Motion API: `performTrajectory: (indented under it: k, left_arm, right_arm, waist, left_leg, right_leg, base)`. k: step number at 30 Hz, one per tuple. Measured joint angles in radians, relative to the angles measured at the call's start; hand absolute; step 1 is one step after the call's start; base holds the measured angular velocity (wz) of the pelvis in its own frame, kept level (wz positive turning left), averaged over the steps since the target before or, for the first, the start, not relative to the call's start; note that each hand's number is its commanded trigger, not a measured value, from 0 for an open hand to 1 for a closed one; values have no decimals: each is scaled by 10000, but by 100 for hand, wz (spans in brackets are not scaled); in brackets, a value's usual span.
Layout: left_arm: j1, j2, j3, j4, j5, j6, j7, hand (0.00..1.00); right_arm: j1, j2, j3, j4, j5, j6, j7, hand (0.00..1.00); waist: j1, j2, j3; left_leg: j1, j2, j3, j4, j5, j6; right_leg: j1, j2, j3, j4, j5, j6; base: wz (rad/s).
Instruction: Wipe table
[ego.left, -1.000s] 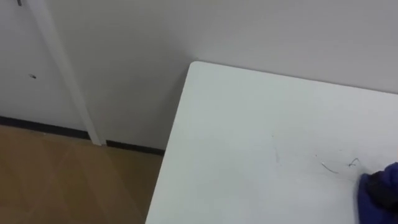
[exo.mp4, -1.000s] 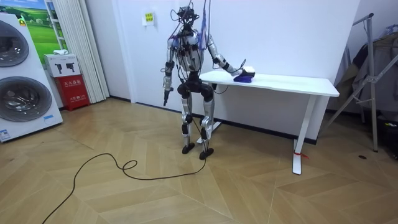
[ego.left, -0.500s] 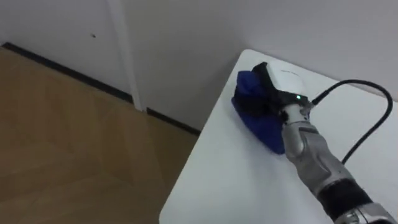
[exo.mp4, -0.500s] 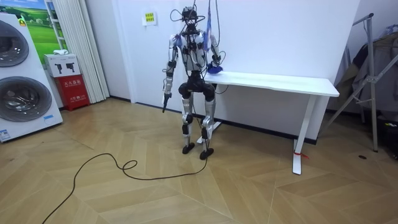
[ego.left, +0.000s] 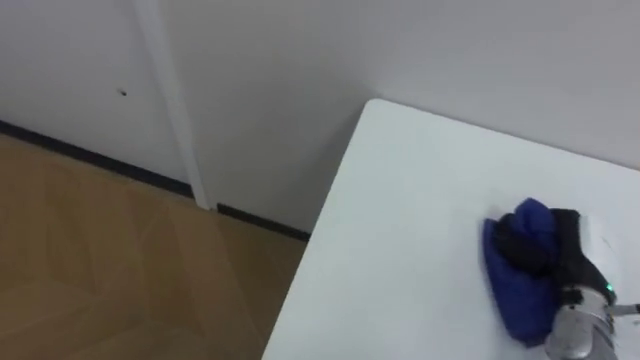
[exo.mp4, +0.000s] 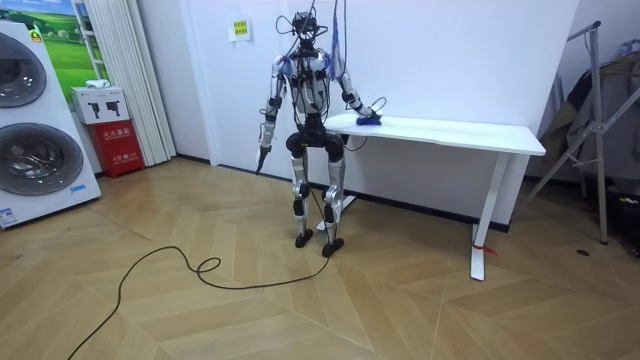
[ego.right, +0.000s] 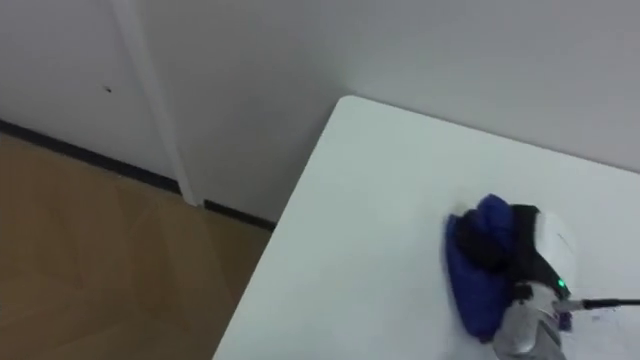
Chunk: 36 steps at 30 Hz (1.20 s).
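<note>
A blue cloth (ego.left: 518, 292) lies bunched on the white table (ego.left: 400, 240) a short way in from its far left corner. My right hand (ego.left: 545, 250) rests on top of it, dark fingers curled into the folds, the wrist coming in from the lower right. In the room view I stand at the table's left end (exo.mp4: 345, 122), with the right arm stretched out over the cloth (exo.mp4: 368, 120). My left hand (exo.mp4: 264, 150) hangs by my side, away from the table.
The table's left edge drops to a wooden floor (ego.left: 110, 270). A white wall with a vertical white strip (ego.left: 170, 100) and a dark skirting stands behind. In the room view washing machines (exo.mp4: 30, 130) stand at the left and a metal rack (exo.mp4: 600, 120) at the right.
The right hand has drawn the cloth from the table's far left corner back to the right and nearer to me. The head camera has shifted as well.
</note>
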Motion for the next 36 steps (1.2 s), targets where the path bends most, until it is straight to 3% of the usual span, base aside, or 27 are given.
performTrajectory:
  k: [1, 3, 6, 9, 11, 12, 13, 14, 15, 17, 19, 21, 22, 25, 26, 28, 30, 31, 33, 34, 35, 36]
  left_arm:
    - [-23, 8, -17, -17, 0, -64, 0, 0]
    - [-23, -6, -96, -127, -10, -96, -5, 0]
    - [-77, -38, -426, -161, -105, -113, 8, 0]
    - [-286, -254, -749, -70, -94, -106, 17, 0]
    - [-549, -508, -855, 307, -82, 5, 5, 0]
    - [-622, -518, -993, 443, -94, 45, -12, 0]
    - [-717, -514, -1205, 528, -83, 227, -40, 0]
    - [-877, -515, -1267, 568, -77, 321, -77, 0]
    - [-950, -514, -1275, 686, -69, 323, -100, 0]
    - [-1395, -475, -1450, 932, -198, 394, -122, 0]
    - [-1278, -467, -1439, 746, -193, 412, -133, 0]
    - [-972, -394, -1442, 559, -198, 590, -113, 0]
    - [-735, -368, -1433, 552, -195, 678, -88, 0]
    - [-310, -365, -1331, 569, -133, 763, -87, 0]
    - [-229, -365, -1106, 600, -80, 765, -91, 0]
    - [-153, -315, -640, 650, -85, 752, -81, 0]
    - [-158, -225, -373, 653, -69, 703, -64, 0]
    - [-224, -119, -328, 787, -68, 581, -63, 0]
    - [-418, 28, -333, 827, 3, 354, -17, 0]
    - [-513, 46, -365, 819, 17, 147, 15, 0]
    - [-681, 51, -439, 814, 2, -31, 14, 0]
    - [-827, 101, -503, 823, 9, -130, 23, 0]
  right_arm:
    - [124, -128, -138, 162, 96, 0, -15, 100]
    - [169, -175, -332, 351, 182, 8, -74, 100]
    - [-10, -137, -174, 313, 400, 258, -156, 100]
    - [-370, -89, 231, -96, 240, 1008, -225, 100]
    - [-847, 23, 725, -776, 97, 2001, 55, 100]
    - [-927, 47, 1016, -1127, -55, 2288, 189, 100]
    - [-1194, 154, 1737, -1818, -338, 2692, 546, 100]
    - [-1658, 229, 2553, -2163, -631, 2818, 795, 100]
    - [-1965, 251, 2967, -2236, -785, 2827, 958, 100]
    - [-3475, 336, 4235, -2245, -1109, 2831, 1480, 100]
    - [-4151, 341, 4328, -2242, -1164, 2655, 1616, 100]
    - [-4489, 330, 4289, -2035, -1142, 2637, 1602, 100]
    - [-4373, 294, 4060, -1818, -1141, 2564, 1600, 100]
    - [-3472, 96, 3343, -1125, -1048, 2337, 1586, 100]
    - [-2905, 156, 2634, -719, -580, 1879, 1407, 100]
    - [-2337, 167, 1956, -579, -108, 1390, 1049, 100]
    - [-1906, 159, 1284, -335, 33, 1118, 822, 100]
    - [-1659, 88, 918, -20, 317, 1015, 598, 100]
    - [-1446, -121, 632, 599, 687, 1009, 355, 100]
    - [-1348, -263, 583, 839, 788, 1045, 306, 100]
    - [-1326, -338, 571, 811, 800, 1175, 212, 100]
    - [-1317, -291, 579, 823, 826, 1234, 72, 100]
  waist:
    - [-71, 38, -63]
    - [-251, 46, -69]
    - [-184, 68, -68]
    - [214, 143, -43]
    - [547, 199, -2]
    - [654, 218, 12]
    - [757, 232, 37]
    - [898, 223, 102]
    - [1026, 211, 135]
    - [1512, 127, 345]
    - [1816, 91, 341]
    - [1841, 55, 320]
    - [1844, 52, 313]
    - [1808, -35, 265]
    - [1657, -37, 258]
    - [1330, -42, 243]
    - [1008, -37, 230]
    - [826, 10, 223]
    - [737, 28, 159]
    - [799, 173, 109]
    - [768, 420, 60]
    - [777, 460, 90]
  left_leg:
    - [30, 3, 9, 10, -35, 21]
    - [71, -12, 16, 44, -60, 31]
    - [101, -9, 89, 83, -68, 16]
    - [22, 54, 376, 87, -53, -19]
    - [-99, 135, 665, 54, -4, -82]
    - [-126, 177, 750, 56, 5, -97]
    - [-214, 243, 798, 60, 37, -150]
    - [-290, 294, 809, 60, 74, -208]
    - [-342, 322, 817, 62, 92, -237]
    - [-566, 401, 771, 53, 206, -338]
    - [-744, 383, 579, -3, 326, -359]
    - [-761, 326, 297, -58, 417, -351]
    - [-716, 297, 82, -39, 419, -349]
    - [-701, 210, -10, -18, 421, -345]
    - [-688, 176, 36, 2, 421, -344]
    - [-618, 170, 325, 2, 421, -344]
    - [-512, 191, 619, 76, 417, -339]
    - [-496, 193, 645, 245, 387, -294]
    - [-435, 265, 778, 602, 291, -147]
    - [-412, 368, 791, 827, 58, -99]
    - [-434, 580, 786, 1090, -444, -136]
    - [-449, 656, 845, 1280, -633, -179]
  right_leg:
    - [49, 0, -13, 20, -2, 3]
    - [159, -14, -25, 5, 0, 10]
    - [124, -10, 12, 14, -1, 16]
    - [-75, 10, 247, 78, -6, 26]
    - [-370, 50, 485, 172, -6, 22]
    - [-429, 71, 496, 182, 12, -7]
    - [-550, 114, 490, 204, 54, -74]
    - [-656, 169, 500, 205, 84, -124]
    - [-739, 193, 493, 215, 96, -145]
    - [-1049, 270, 480, 298, 100, -249]
    - [-1192, 272, 355, 254, 104, -263]
    - [-1055, 243, 24, 138, 105, -262]
    - [-916, 236, -79, 140, 102, -259]
    - [-782, 140, -98, 127, 72, -210]
    - [-726, 62, -147, 128, 70, -207]
    - [-725, -29, -207, 268, -4, -90]
    - [-747, -142, -245, 665, -69, -28]
    - [-840, -246, -328, 1087, -182, 24]
    - [-1163, -541, -332, 2122, -517, 322]
    - [-1432, -927, -354, 3087, -777, 378]
    - [-1727, -1474, -306, 3959, -1034, 419]
    - [-1810, -1832, -290, 4198, -1050, 438]
  base:
    - [-9]
    - [-6]
    - [-16]
    - [-33]
    - [-40]
    - [-39]
    - [-18]
    - [-10]
    - [0]
    - [7]
    - [43]
    - [63]
    - [58]
    - [38]
    - [25]
    - [4]
    - [-13]
    - [-20]
    - [-36]
    - [-44]
    - [-40]
    - [-28]
